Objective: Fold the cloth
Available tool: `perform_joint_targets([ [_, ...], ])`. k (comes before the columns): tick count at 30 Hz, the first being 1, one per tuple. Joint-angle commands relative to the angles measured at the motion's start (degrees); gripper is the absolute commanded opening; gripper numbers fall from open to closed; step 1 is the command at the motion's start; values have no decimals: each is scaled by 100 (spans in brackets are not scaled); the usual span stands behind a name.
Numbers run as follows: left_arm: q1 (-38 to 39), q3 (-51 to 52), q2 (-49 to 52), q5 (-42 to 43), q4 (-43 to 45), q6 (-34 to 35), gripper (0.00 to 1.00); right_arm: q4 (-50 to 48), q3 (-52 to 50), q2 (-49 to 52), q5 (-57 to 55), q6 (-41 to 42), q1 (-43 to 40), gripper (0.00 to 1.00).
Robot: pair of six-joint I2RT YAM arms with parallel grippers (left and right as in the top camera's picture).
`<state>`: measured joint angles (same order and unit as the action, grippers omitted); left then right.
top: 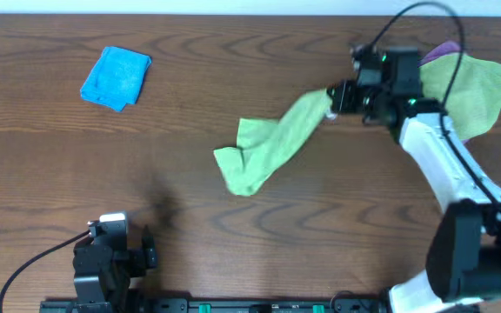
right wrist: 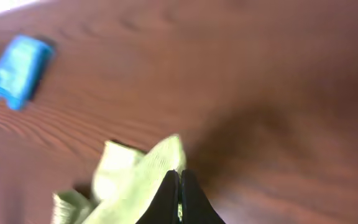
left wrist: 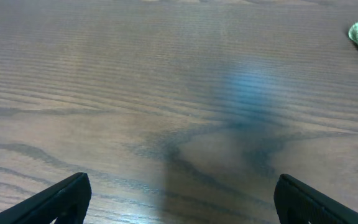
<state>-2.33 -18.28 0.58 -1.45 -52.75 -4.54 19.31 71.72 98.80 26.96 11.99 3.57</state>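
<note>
I'm seeing the right arm (top: 437, 161) stretched out from its base at the near edge, wrist turned toward the left side. The right gripper (top: 330, 99) has its 2 fingers pinched together on the cloth (top: 272, 143) (tips meeting in the wrist view). The left arm (top: 98, 261) is tucked at its base, and the left gripper (left wrist: 182, 186) has its fingers spread wide.
</note>
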Motion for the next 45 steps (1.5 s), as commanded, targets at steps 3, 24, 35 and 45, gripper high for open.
perform_joint_targets([
  [3,28,35,-37,-2,-144,-61,95,245,590,-264,240,-601,155,1],
  [24,28,35,-37,0,-144,-63,95,-234,704,-254,153,-1338,1519,1],
  [35,28,35,-37,0,-144,-63,95,-1515,706,719,-505,-1134,2350,1],
  [45,28,35,-37,-2,-144,-61,95,-1891,706,1766,850,-258,2924,1],
])
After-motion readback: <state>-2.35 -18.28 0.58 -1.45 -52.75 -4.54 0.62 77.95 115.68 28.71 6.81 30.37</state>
